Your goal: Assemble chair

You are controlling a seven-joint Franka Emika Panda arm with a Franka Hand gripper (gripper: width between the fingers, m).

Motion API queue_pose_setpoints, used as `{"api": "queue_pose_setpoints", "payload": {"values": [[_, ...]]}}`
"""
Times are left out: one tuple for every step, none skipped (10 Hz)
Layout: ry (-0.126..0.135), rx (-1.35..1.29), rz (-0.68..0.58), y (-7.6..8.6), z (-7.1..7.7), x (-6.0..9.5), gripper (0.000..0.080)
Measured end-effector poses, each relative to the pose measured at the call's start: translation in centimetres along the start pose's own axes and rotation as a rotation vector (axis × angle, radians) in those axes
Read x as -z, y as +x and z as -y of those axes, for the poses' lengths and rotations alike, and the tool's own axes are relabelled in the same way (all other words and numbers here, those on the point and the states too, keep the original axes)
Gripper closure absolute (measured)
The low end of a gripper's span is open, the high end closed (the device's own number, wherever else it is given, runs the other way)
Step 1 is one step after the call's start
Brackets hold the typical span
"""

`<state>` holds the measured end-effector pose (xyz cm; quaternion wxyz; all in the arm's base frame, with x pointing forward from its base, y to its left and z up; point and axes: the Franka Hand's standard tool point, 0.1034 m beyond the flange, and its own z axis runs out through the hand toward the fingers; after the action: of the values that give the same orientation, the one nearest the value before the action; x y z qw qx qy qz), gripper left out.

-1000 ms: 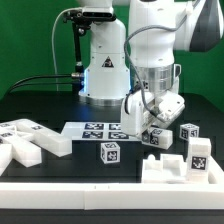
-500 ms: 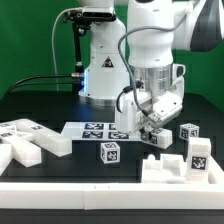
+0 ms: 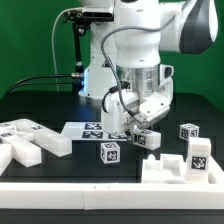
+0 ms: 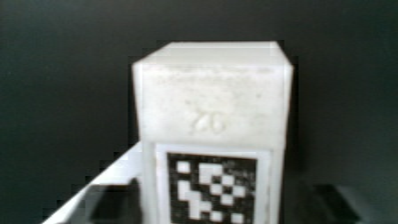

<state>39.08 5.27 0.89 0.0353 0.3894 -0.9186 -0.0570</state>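
white chair slabs (image 3: 30,140) lie loose at the exterior view's left on the black surface (image 3: 50,108), well apart from the arm. mid-scene, the end effector (image 3: 139,127) hangs low at a short tagged post (image 3: 149,138). the post is just toward the exterior view's right of it and centred in the wrist view, long axis seemingly running away from the camera. whether the end effector is gripping or parted cannot be told. more chair pieces (image 3: 166,168) sit farther that way.

All pcs are white w/ b&w square tags, loose, not joined. Bars (image 3: 18,152) and a long slab (image 3: 50,145) are piled at ext. view's left. A stepped block (image 3: 165,170) w/ a tagged post (image 3: 198,152) is set at ext. view's right. A small block (image 3: 147,138) is placed btw. them; in wrist view (image 4: 210,100) its tag is seen below a plain face.
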Motion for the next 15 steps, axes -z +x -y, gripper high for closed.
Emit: {"api": "queue_pose_setpoints", "payload": {"values": [[-0.008,0.040,-0.003,-0.1,0.0,0.1,0.0315],[-0.038,0.127,-0.002,-0.9,0.3,0.8,0.0182],[-0.047,0.208,0.024,-1.4,0.9,1.8,0.0159],[-0.076,0.297,0.043,-1.8,0.3,2.6,0.0159],[-0.135,0.408,0.037,-2.2,-1.3,3.4,0.0151],[-0.174,0.511,0.016,-2.8,-2.2,4.2,0.0151],[-0.154,0.580,0.020,-2.6,-1.7,4.0,0.0151],[-0.155,0.641,0.023,-2.5,-1.7,3.9,0.0151],[-0.154,0.712,0.028,-2.5,-1.7,4.0,0.0151],[-0.152,0.805,0.037,-2.7,-1.6,4.1,0.0151],[-0.155,0.993,0.060,-3.5,-1.2,4.8,0.0151],[-0.132,1.184,0.088,-4.8,-0.5,5.6,0.0151],[-0.121,1.350,0.104,-5.9,-0.9,5.8,0.0151],[-0.162,1.477,0.087,-6.4,-2.3,5.7,0.0151],[-0.142,1.521,0.076,-6.4,-2.4,5.5,0.0151]]}}
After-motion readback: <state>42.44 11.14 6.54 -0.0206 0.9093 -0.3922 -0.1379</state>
